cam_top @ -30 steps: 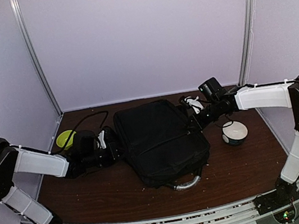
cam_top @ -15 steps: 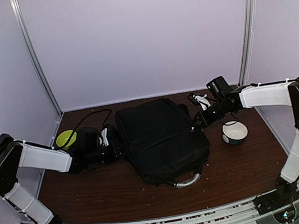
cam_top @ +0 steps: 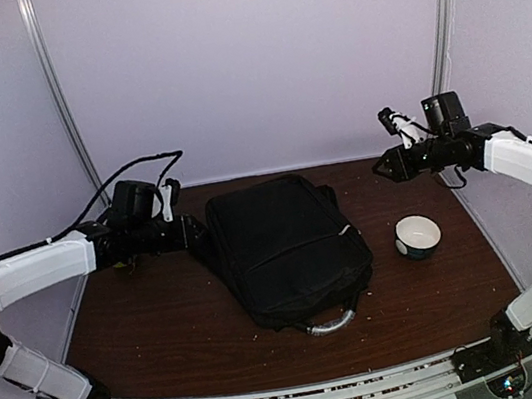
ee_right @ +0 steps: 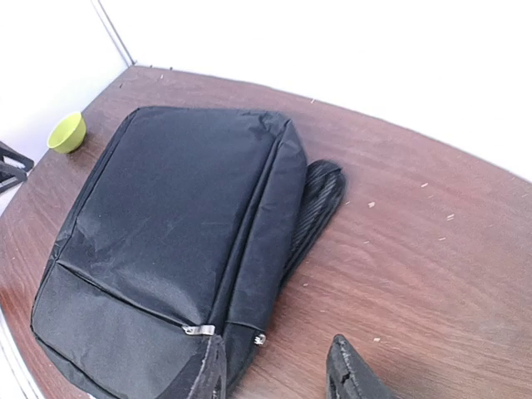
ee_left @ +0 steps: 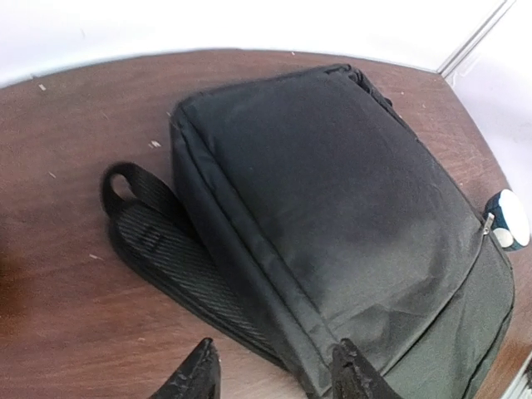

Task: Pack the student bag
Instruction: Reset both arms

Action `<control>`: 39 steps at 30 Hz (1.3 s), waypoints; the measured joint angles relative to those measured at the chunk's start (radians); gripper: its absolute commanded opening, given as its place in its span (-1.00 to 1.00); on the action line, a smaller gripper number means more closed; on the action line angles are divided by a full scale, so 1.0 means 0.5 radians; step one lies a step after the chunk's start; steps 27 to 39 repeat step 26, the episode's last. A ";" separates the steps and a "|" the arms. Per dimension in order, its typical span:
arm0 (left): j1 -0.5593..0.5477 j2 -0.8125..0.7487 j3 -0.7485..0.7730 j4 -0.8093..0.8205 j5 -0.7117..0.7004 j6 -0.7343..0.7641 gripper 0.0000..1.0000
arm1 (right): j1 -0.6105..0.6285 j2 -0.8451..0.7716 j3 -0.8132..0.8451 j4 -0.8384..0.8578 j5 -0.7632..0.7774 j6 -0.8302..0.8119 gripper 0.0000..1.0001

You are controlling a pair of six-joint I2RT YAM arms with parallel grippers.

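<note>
1. On the middle of the brown wooden table [cam_top: 165, 327] lies the student bag [cam_top: 289, 246], flat on its back and turned a little askew. Its grey curved handle [cam_top: 332, 326] is at the end nearest the arm bases.
2. From the left wrist view the bag [ee_left: 349, 191] is plain black fabric with a long seam down its side. A ribbed shoulder strap [ee_left: 158, 249] spills out onto the wood beside it, ending in a loop.
3. A small silver zipper pull [ee_left: 486, 224] sits at the bag's far corner in that view. Any lettering on it is too small to read.
4. The left gripper [cam_top: 193, 233] hangs just beside the bag's left edge. Its wrist view shows the gripper [ee_left: 274, 374] with the two dark fingertips spread apart and nothing between them.
5. The right gripper [cam_top: 380, 167] is raised near the far right corner, well apart from the bag. Its wrist view also shows the gripper [ee_right: 278, 374] with its fingers parted and empty.
6. From the right wrist view the bag [ee_right: 174, 224] shows two silver zipper pulls [ee_right: 199, 330] close together at its near end. The other strap [ee_right: 316, 199] is tucked along its side.
7. A white bowl [cam_top: 418, 235] with a dark outer wall stands on the table to the right of the bag, apart from it.
8. A small green bowl [ee_right: 66, 131] sits near the far left corner, beyond the bag.
9. A black cable [cam_top: 130, 170] arcs above the left wrist.
</note>
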 measured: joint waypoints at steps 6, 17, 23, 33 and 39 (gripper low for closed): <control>0.086 -0.050 0.288 -0.373 -0.116 0.273 0.01 | -0.091 -0.179 0.035 -0.150 0.064 -0.113 0.09; 0.150 -0.189 0.722 -0.608 -0.343 0.739 0.96 | -0.145 -0.665 0.051 -0.096 0.526 -0.114 1.00; 0.153 -0.399 0.462 -0.344 -0.529 0.809 0.96 | -0.172 -0.802 -0.233 0.163 0.845 0.045 1.00; 0.154 -0.423 0.323 -0.301 -0.639 0.774 0.96 | -0.234 -0.806 -0.404 0.254 0.836 0.103 1.00; 0.154 -0.423 0.323 -0.301 -0.639 0.774 0.96 | -0.234 -0.806 -0.404 0.254 0.836 0.103 1.00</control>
